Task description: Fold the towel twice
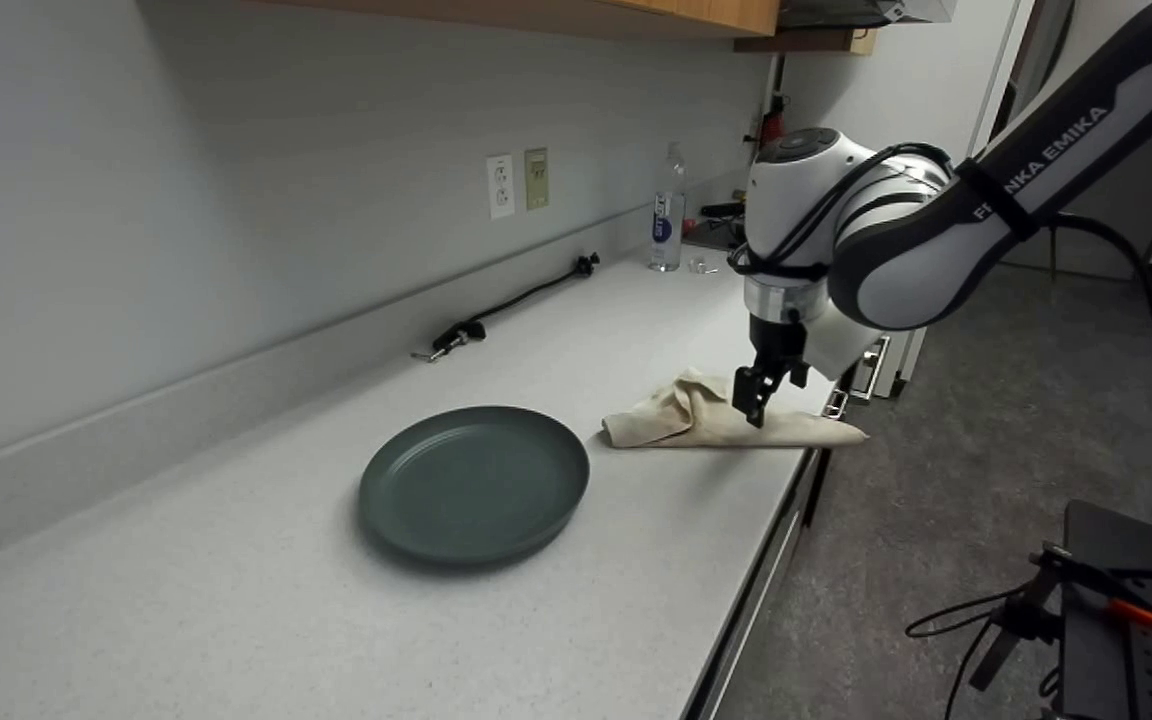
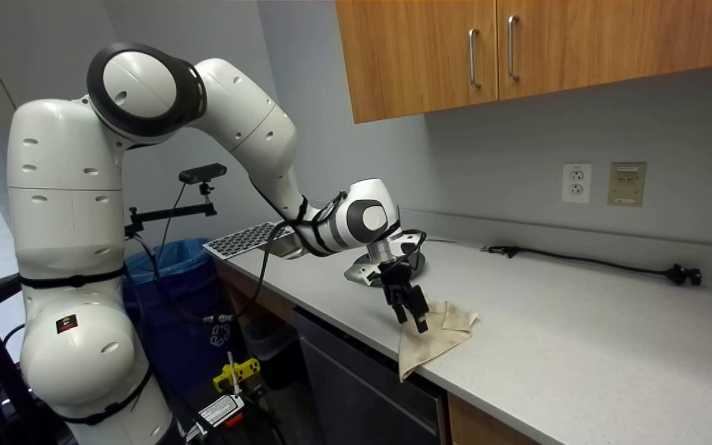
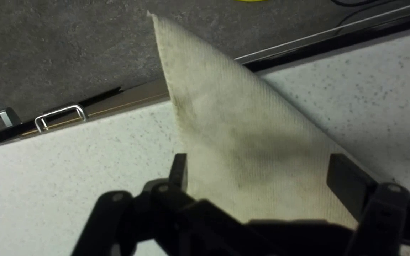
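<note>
My gripper (image 3: 262, 174) was spread wide and grasped nothing, while beneath it the towel (image 3: 251, 131) lay on the counter (image 3: 84, 170), its long axis leading toward eleven o'clock in the wrist view, where the pointed corner (image 3: 167, 33) went out past the counter.

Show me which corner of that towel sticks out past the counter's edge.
The pointed corner of the towel at the top of the wrist view, with floor behind it; the other corners in view are over the countertop.
</note>
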You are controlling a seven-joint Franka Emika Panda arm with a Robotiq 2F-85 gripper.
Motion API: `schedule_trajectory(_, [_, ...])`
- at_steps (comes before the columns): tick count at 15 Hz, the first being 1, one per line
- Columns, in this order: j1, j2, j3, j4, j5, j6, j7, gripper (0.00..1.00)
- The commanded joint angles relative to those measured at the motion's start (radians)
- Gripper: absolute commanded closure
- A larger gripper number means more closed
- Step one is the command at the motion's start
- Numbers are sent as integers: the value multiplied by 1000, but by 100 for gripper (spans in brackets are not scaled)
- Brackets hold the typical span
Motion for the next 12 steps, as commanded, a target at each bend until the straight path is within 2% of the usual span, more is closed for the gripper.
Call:
schedule_trajectory(1, [-14, -36, 5, -42, -23, -9, -44, 0])
schedule_trajectory(7, [-14, -46, -1, -87, -48, -5, -34, 0])
schedule_trajectory(8, [-10, -7, 7, -54, -33, -3, -25, 0])
schedule_trajectory(12, [-11, -10, 6, -60, -33, -3, -25, 0])
